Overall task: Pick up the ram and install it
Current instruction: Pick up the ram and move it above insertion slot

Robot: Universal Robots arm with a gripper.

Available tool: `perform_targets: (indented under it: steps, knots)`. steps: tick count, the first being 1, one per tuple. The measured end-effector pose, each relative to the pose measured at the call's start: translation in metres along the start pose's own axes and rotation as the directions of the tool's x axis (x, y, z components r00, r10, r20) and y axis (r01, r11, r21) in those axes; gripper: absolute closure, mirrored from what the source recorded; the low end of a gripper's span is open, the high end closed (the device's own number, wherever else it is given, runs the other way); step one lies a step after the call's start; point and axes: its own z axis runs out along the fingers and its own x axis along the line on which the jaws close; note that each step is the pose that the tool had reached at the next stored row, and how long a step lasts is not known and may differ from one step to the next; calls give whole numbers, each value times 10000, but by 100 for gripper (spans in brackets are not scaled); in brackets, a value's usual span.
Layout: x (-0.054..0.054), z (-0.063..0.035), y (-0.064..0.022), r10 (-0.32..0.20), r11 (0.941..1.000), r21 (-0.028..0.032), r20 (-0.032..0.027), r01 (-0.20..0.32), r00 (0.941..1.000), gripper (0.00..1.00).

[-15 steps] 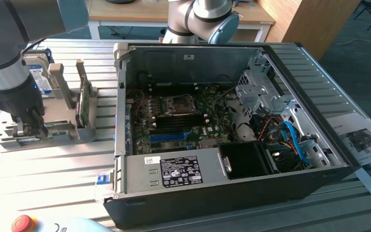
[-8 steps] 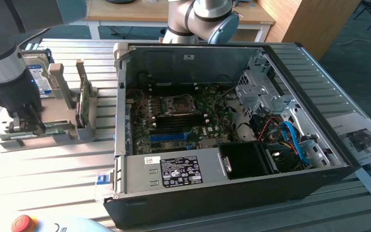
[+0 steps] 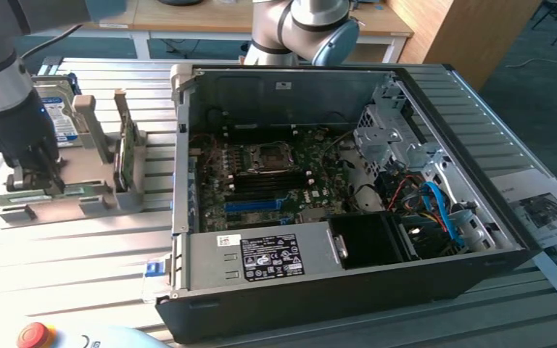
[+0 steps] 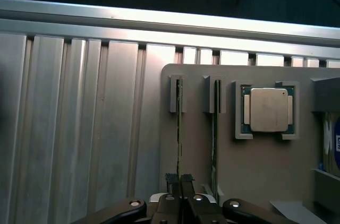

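Nearly closed, the gripper (image 4: pixel 179 179) pinches the ram (image 4: pixel 179 123) by its top edge. The ram hangs on edge just above the grey holder's (image 4: pixel 255 176) outermost slot, long axis parallel to the neighbouring stick (image 4: pixel 215 128), with the processor chip (image 4: pixel 268 109) beyond.

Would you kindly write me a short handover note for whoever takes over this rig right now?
Gripper: shut on the middle of the ram, as far as the wrist view shows.
Things: the ram hangs on edge from the gripper above its bracket on the grey holder. A second stick stands beside it, then the processor. The open computer case sits to the exterior view's right of the holder.
Done: the ram is gripped.
Left: it is not yet installed in the case.
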Motion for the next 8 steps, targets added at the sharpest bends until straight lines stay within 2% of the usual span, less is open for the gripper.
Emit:
perform_targets:
  steps: [8]
  knots:
    - [-4, -211, 5, 0, 10000, -1, -1, 0, 10000, 88]
